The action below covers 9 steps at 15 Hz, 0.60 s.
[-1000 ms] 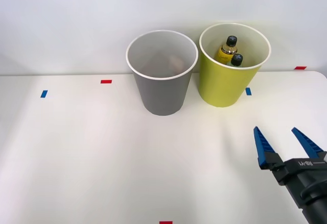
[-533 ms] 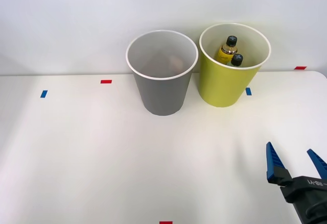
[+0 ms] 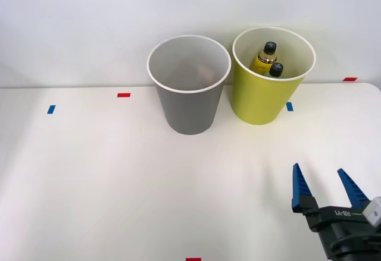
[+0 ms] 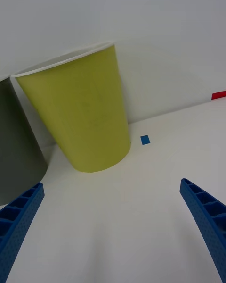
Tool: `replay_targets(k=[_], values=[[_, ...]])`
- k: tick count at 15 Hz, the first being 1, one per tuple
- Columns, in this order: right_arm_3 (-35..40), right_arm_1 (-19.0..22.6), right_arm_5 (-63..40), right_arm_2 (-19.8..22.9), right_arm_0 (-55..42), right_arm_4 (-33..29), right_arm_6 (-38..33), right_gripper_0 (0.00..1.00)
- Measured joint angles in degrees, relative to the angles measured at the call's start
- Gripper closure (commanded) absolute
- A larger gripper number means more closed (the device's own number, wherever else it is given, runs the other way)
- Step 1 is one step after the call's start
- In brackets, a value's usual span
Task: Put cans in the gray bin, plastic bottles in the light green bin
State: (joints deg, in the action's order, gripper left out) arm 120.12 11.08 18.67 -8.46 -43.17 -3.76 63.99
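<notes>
Two black-capped plastic bottles (image 3: 269,59) are seen from the front view standing inside the light green bin (image 3: 262,103), at the far edge of the white table (image 3: 107,184), while a faint pinkish shape that may be the can (image 3: 205,71) is made out against the inner wall of the gray bin (image 3: 189,109) just beside it; the shape is too dim for the can to be confirmed. The right gripper (image 3: 324,188) is held near the table's front right, well apart from both bins, with its blue ribbed fingers spread wide and nothing between them. If the sorting is judged finished, little remains to be risked, yet a sweep of the arm toward the bins could catch a white rim and tip a bin, since both are light, tapered and narrow at the base; the bottles would then be spilled. A further risk lies in the can being assumed sorted when its place has not been plainly seen. From the front view the bins' insides and contents are given, which are hidden in the right wrist view. In the right wrist view the light green bin's outer wall (image 4: 80,118) and its footing on the table are shown from low down, with a blue tape mark (image 4: 145,139) near its base and a red one (image 4: 219,95) farther off, and the open fingers (image 4: 21,217) at the corners.
</notes>
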Motion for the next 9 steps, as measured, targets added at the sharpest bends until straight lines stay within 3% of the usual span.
replay_targets(k=[2,6,9], values=[[-3.47,0.3,6.71,-0.81,-0.32,-1.21,3.95,0.0],[-5.67,3.67,13.26,-3.83,-6.25,3.52,22.65,0.0],[-7.96,6.49,18.86,-6.42,-11.73,7.1,28.29,0.0]])
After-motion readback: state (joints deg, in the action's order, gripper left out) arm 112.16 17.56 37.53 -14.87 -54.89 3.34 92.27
